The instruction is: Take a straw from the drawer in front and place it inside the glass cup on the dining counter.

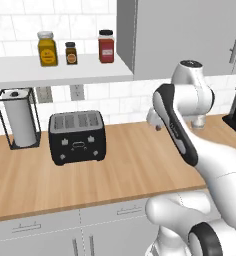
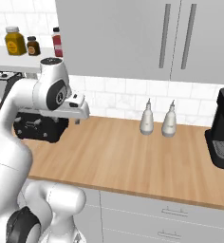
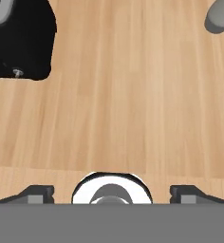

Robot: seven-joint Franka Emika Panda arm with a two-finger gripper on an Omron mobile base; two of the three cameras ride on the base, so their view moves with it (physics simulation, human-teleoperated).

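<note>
Nearest the base cameras, the white arm (image 1: pixel 190 145) folds over the wood-topped wall counter (image 1: pixel 125 175), hand turned down toward the wood. Its gripper (image 3: pixel 112 194) hangs above bare counter with nothing in it, the two dark fingertips (image 3: pixel 35 193) standing wide apart at the edges of the hand view.

From left to right along the far side of the counter: a paper towel roll (image 1: pixel 19 119) in a black wire holder, a black four-slot toaster (image 1: pixel 77 136) just beside it, then two pale grey bottles (image 2: pixel 155 118) close together near the tiled wall, and a black coffee machine (image 2: pixel 223 130) at the far right. In the hand view the toaster's dark corner shows at the upper left and one grey bottle at the upper right, both well apart from the fingertips.

Above the toaster, a white shelf (image 1: pixel 60 70) carries three jars (image 1: pixel 71 49): yellow, small brown, and red. Grey upper cabinets (image 2: pixel 133 38) with silver bar handles hang to the right of the shelf.

Under the counter's near edge runs a row of light-grey drawer fronts; the drawer (image 1: pixel 115 212) is shut, so I cannot tell where the straw lies.
</note>
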